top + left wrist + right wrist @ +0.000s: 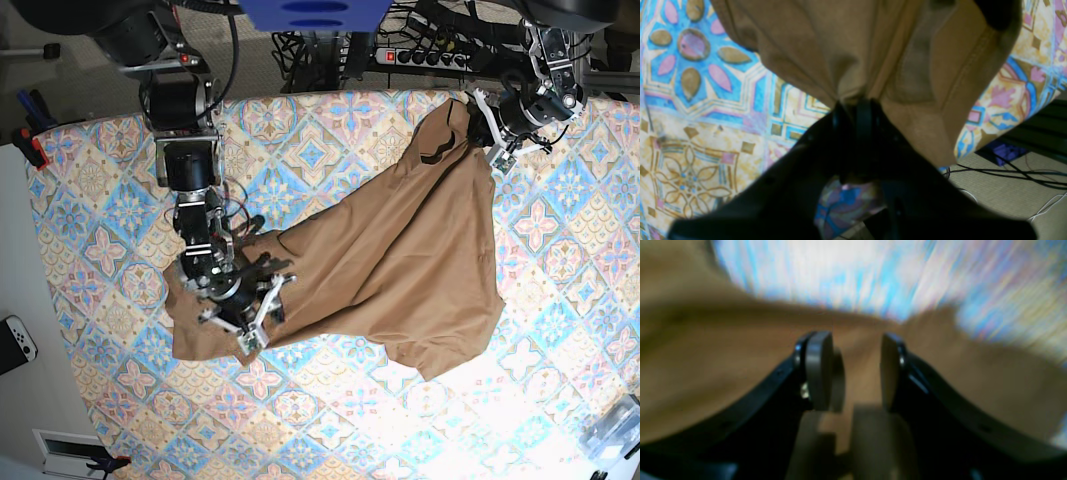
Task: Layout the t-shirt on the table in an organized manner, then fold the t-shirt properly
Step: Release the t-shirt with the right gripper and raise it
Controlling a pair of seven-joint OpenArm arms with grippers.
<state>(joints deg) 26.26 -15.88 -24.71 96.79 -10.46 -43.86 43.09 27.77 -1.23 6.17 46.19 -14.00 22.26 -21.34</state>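
Overhead and wrist views of a two-arm rig at a patterned table (90, 180). The t-shirt (400, 250) lies stretched diagonally across the tabletop, from a bunched corner near the far edge down to a crumpled end toward the near left side of the base view, with a sleeve-like flap pointing toward the near edge. The left gripper (487, 128) pinches a gathered fold of the tan fabric; in the left wrist view the cloth (846, 56) fans out from the pressed-together jaws, a stitched hem visible beside them (cables on the floor (1013, 173) show beyond the table edge). The right gripper (248, 318) sits over the shirt's crumpled end; in the blurred right wrist view its pads (820, 370) stand apart, with tan fabric seen in the gap, nothing clamped between them.
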